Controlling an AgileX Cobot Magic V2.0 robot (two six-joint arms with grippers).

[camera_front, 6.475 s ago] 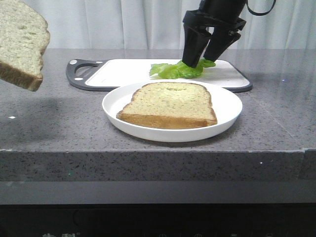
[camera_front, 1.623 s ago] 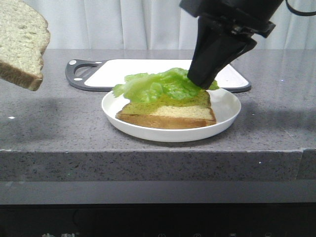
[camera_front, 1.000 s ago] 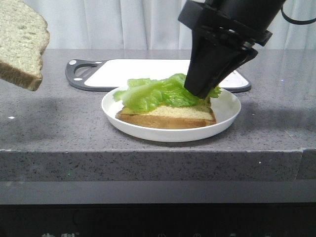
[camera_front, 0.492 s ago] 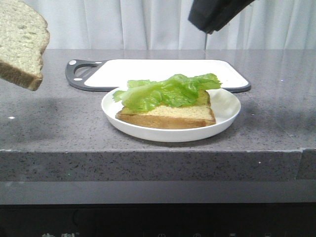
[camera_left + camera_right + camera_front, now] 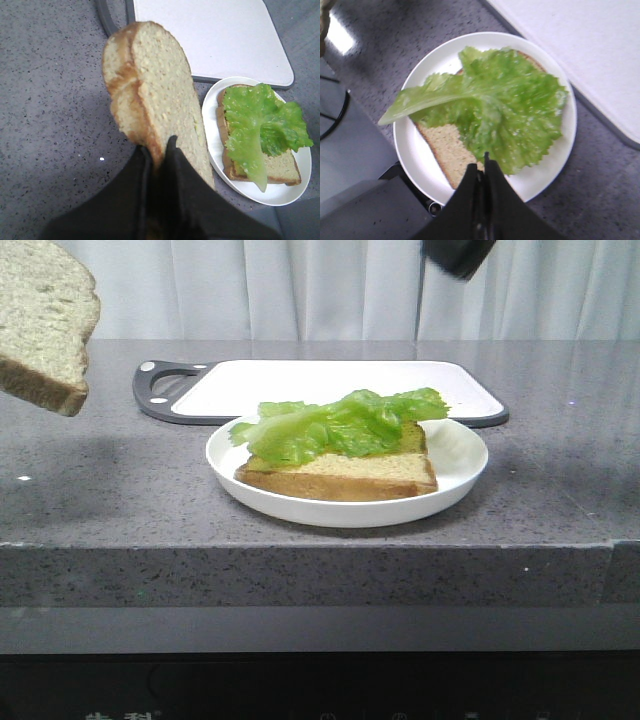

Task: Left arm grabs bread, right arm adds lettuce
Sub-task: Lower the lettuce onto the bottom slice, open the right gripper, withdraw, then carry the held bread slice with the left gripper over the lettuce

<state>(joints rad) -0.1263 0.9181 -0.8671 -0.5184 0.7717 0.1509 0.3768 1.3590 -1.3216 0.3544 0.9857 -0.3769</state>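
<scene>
While plated, lettuce (image 5: 495, 115) below right end effector (image 5: 484, 167)

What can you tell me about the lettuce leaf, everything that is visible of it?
The lettuce is one bright light-green leaf, thin, with ruffled edges and a paler smooth rib. It lies flat and spread on the bread slice in the white plate, covering most of the slice but leaving one corner bare. Its narrow rib end sticks out past the crust, over the plate. No gripper touches it: the right gripper hangs above it, shut and empty.
</scene>
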